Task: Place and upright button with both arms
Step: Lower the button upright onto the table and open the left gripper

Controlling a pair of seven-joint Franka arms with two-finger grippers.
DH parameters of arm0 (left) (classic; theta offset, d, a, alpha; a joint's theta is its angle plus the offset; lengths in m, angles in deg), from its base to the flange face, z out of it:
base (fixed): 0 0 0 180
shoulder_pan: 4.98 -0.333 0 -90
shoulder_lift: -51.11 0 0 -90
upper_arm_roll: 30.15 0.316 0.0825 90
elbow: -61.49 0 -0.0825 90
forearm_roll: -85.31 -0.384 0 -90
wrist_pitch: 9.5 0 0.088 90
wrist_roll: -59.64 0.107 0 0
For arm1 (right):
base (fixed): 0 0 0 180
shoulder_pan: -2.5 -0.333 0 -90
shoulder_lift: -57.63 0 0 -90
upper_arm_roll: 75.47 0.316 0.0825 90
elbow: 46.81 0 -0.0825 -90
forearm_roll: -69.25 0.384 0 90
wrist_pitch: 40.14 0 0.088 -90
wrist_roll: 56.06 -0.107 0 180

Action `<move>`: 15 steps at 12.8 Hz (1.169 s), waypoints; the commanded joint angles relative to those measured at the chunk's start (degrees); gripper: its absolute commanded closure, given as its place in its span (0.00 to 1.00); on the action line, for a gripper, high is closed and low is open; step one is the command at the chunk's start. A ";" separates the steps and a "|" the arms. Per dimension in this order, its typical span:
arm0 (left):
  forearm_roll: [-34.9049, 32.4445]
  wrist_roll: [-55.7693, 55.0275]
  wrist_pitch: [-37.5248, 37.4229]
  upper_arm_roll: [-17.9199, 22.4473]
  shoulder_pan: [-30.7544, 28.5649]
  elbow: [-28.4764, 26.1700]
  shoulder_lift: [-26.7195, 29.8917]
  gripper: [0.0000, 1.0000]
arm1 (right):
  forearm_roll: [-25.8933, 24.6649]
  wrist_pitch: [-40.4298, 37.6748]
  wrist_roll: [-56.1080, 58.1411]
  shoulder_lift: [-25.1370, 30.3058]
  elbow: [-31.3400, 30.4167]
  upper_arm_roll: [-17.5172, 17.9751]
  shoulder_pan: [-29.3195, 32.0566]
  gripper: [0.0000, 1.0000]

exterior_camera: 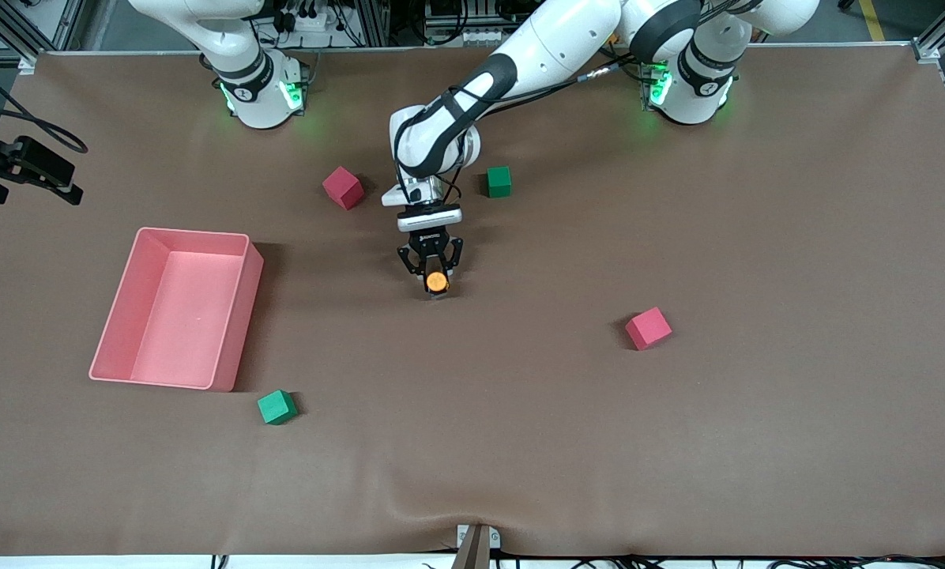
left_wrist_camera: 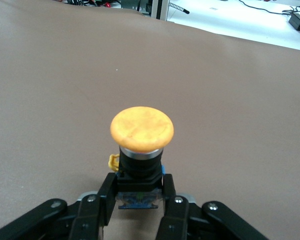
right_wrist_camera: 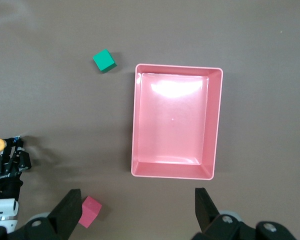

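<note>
The button (exterior_camera: 438,280) is clamped by its black body in the left gripper (exterior_camera: 434,273), toward the left arm's end from the pink tray (exterior_camera: 227,348). The right gripper (right_wrist_camera: 137,212) is held spread apart above that tray.

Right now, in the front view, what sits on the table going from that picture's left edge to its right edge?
Pink bin → green cube → red cube → orange button held in the left gripper → green cube → red cube.
</note>
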 commanded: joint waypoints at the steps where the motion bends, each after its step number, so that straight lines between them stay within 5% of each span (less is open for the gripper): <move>1: -2.23 -2.63 0.23 0.59 0.71 0.80 -1.42 0.80 | 0.23 -0.98 0.78 0.32 -0.20 0.09 0.48 0.00; 3: -2.23 -2.63 0.14 0.59 0.79 -0.07 -2.04 0.74 | 0.31 -0.98 0.78 0.32 -0.20 0.09 0.56 0.00; 4: -1.62 -2.80 0.14 0.59 0.88 -0.69 -1.96 0.44 | 0.32 -0.98 0.78 0.32 -0.20 0.09 0.56 0.00; 5: -1.26 -3.15 0.05 0.50 1.23 -0.87 -1.87 0.00 | 0.32 -0.98 0.69 0.32 -0.20 0.09 0.48 0.00; 11: 21.54 0.52 -1.00 -3.09 3.52 -0.17 4.36 0.00 | 0.40 -0.98 0.60 0.32 -0.11 0.09 0.56 0.00; 15: 37.21 9.57 -9.07 -6.35 3.35 0.01 11.47 0.00 | 0.40 -0.98 0.51 0.32 -0.20 0.09 0.48 0.00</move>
